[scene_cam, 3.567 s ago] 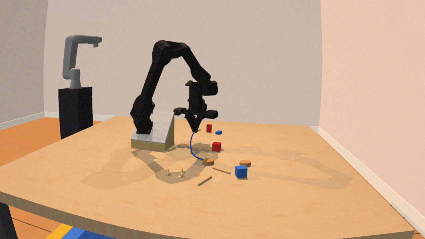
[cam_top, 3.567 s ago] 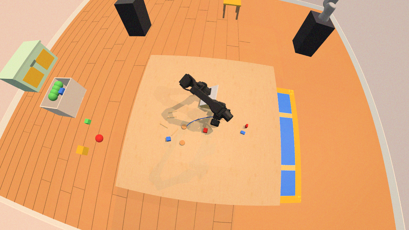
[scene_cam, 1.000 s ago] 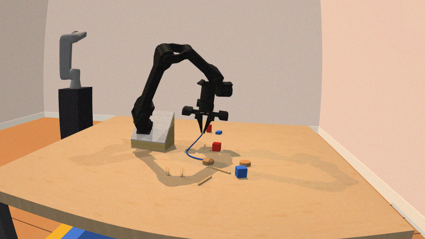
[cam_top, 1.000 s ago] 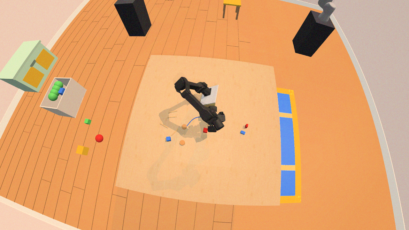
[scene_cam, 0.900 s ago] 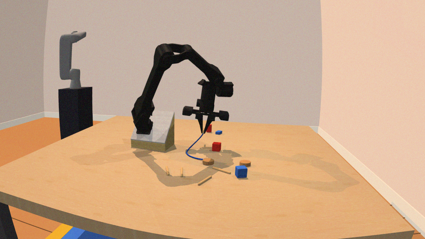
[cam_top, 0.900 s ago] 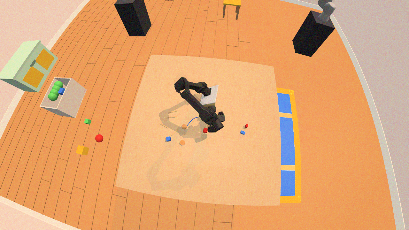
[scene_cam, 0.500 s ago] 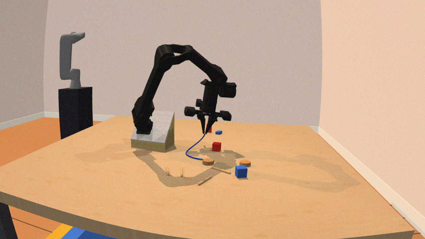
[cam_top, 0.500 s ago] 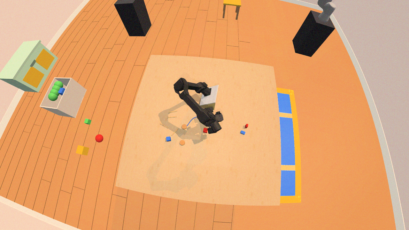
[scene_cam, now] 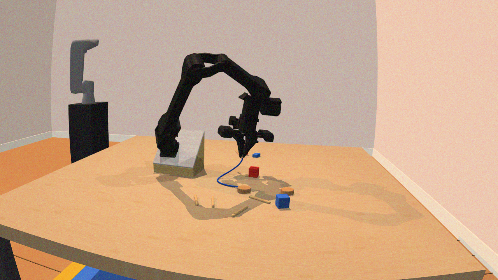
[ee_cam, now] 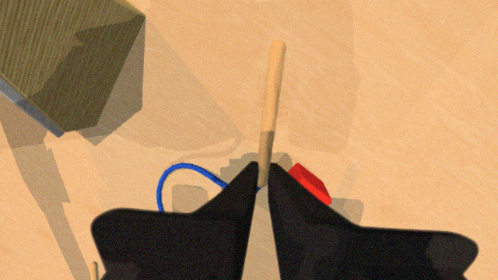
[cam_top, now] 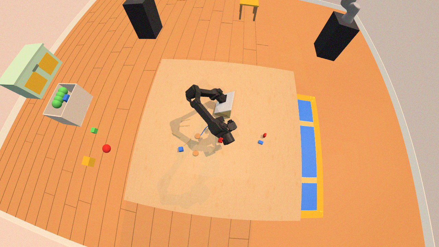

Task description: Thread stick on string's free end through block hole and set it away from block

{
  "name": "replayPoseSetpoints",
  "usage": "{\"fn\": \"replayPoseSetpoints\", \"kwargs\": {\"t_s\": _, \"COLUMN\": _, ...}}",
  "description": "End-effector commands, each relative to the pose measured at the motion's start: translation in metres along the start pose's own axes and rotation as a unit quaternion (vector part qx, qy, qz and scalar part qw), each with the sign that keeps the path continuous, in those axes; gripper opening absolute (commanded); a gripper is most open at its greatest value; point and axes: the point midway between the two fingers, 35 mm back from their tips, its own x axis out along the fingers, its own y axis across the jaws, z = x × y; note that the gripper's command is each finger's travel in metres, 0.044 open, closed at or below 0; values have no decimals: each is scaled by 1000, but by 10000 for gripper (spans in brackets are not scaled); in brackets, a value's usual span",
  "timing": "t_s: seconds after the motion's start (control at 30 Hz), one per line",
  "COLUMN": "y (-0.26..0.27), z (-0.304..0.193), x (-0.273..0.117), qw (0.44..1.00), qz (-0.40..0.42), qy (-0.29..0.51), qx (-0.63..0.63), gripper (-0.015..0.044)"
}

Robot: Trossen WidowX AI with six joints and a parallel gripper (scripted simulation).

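Observation:
My gripper (scene_cam: 242, 156) (ee_cam: 262, 169) is shut on the wooden stick (ee_cam: 274, 89) near its string end, above the table. The stick's free end points up in the wrist view. The blue string (cam_top: 204, 130) (scene_cam: 226, 173) (ee_cam: 159, 190) curves from the fingertips to a round wooden button (cam_top: 197, 135) (scene_cam: 244, 189). A wood-sided block (cam_top: 225, 107) (scene_cam: 199, 158) (ee_cam: 58, 47) with a grey sloping top stands under the arm's base, left of the stick in the wrist view. No hole can be made out in it. In the top view the arm hides the fingertips.
A red cube (cam_top: 220, 140) (scene_cam: 253, 172) (ee_cam: 311, 184) lies near and below the gripper. Loose sticks (scene_cam: 212, 201) (scene_cam: 240, 211) (scene_cam: 259, 199), a second button (cam_top: 195, 153) (scene_cam: 287, 191) and a blue cube (cam_top: 180, 149) (scene_cam: 282, 201) lie around the string's button. Small blue (cam_top: 260, 142) and red (cam_top: 264, 135) pieces lie farther off.

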Motion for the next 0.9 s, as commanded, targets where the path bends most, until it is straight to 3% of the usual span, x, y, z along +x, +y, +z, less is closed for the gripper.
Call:
{"fn": "replayPoseSetpoints", "kwargs": {"t_s": 0.0, "y": -1, "z": -5, "x": -1, "qw": 1000, "qz": 2, "qy": 0, "qx": -21, "gripper": 0}}
{"fn": "replayPoseSetpoints", "kwargs": {"t_s": 0.87, "y": 0, "z": -37, "x": -5, "qw": 982, "qz": 26, "qy": -11, "qx": -189, "gripper": 0}}
